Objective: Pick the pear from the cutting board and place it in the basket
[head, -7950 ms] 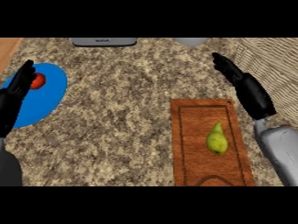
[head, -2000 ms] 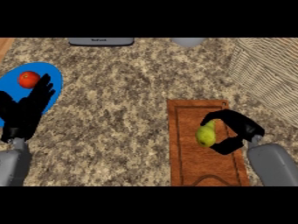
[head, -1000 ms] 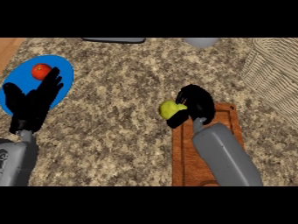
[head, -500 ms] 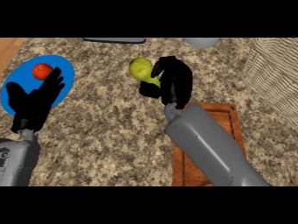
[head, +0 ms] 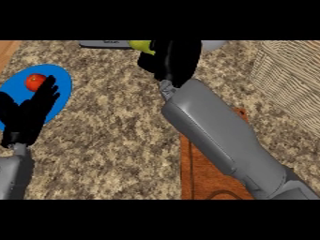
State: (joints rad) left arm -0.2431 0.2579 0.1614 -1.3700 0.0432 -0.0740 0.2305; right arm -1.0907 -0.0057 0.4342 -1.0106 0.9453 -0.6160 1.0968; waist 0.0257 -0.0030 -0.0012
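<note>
Pear (head: 140,46): top centre, clasped in right hand's (head: 172,61) curled fingers; basket (head: 302,84) lies upper right.

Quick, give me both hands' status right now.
Left hand: open, fingers straight, holding nothing, over the blue plate.
Right hand: closed around the pear, raised.

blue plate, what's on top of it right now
A red fruit sits on the blue plate. The open left hand shows over the plate's lower part, so whatever lies beneath it cannot be seen.
</note>
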